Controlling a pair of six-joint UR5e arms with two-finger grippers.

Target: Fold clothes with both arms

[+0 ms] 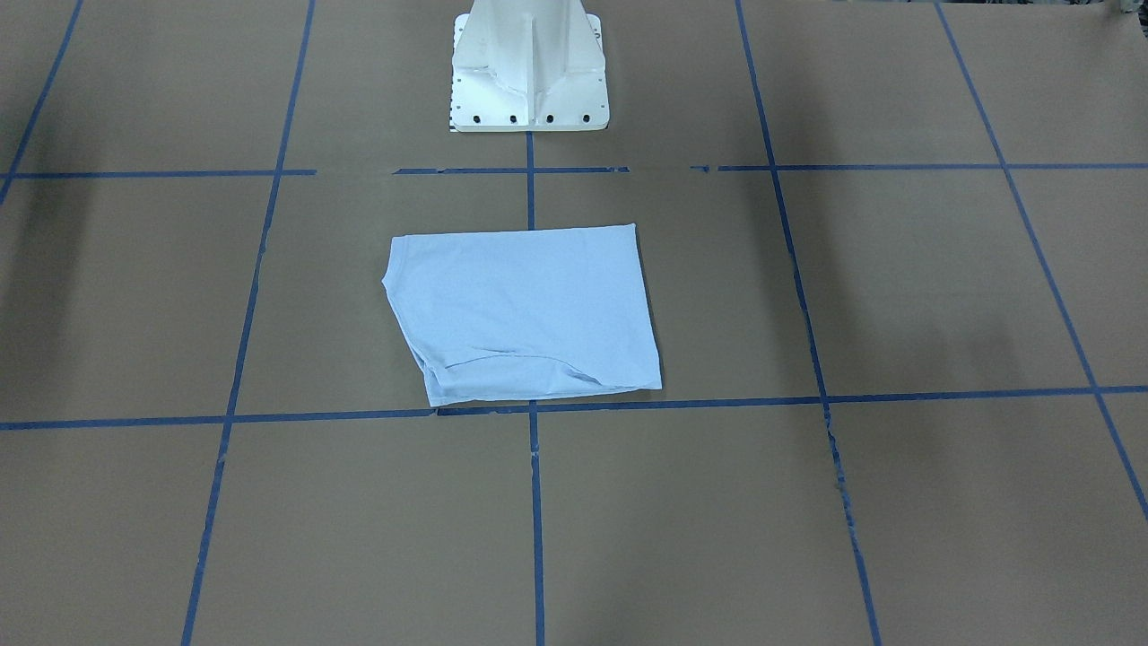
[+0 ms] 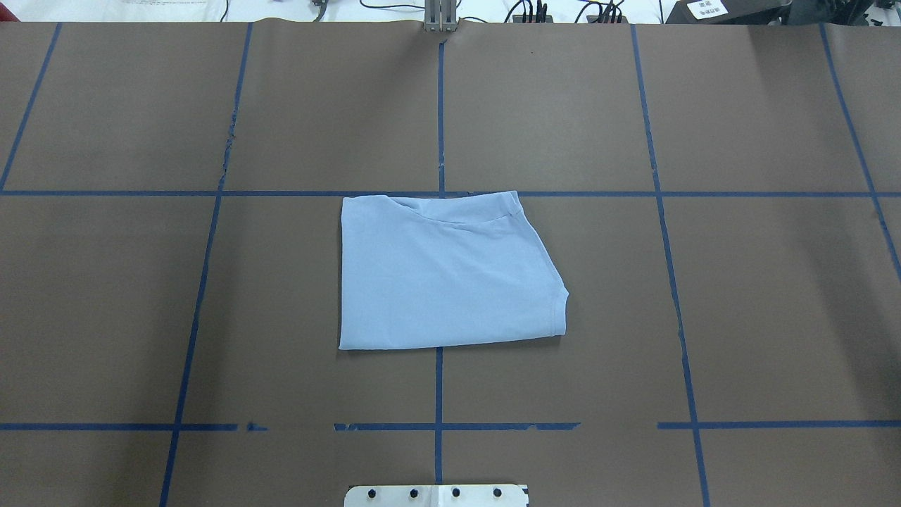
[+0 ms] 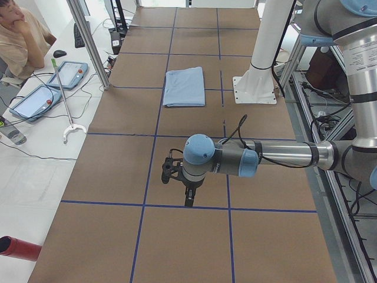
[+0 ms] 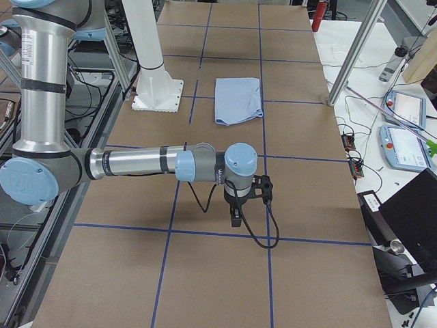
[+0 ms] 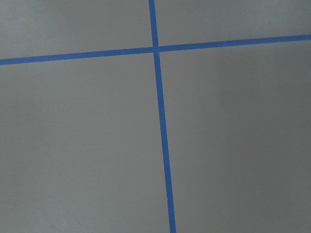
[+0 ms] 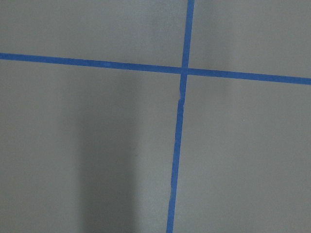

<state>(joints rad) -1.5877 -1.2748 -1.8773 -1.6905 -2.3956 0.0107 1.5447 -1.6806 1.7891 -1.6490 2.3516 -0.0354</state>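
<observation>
A: Where do we see the T-shirt (image 2: 443,274)?
B: Folded, flat at ctr of table (image 2: 105,282), near the white base (image 2: 436,495) but w/o touching it.
A: And the pincers?
B: The left gripper (image 3: 188,202) and right gripper (image 4: 235,221) hover over tape lines (image 5: 158,97), well apart from it. Open or closed, we cannot tell.

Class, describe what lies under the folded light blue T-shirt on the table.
The T-shirt rests on the brown table. A blue tape line runs under it and reappears beyond. The covered stretch of tape and the shirt's lower folded layers cannot be seen.
</observation>
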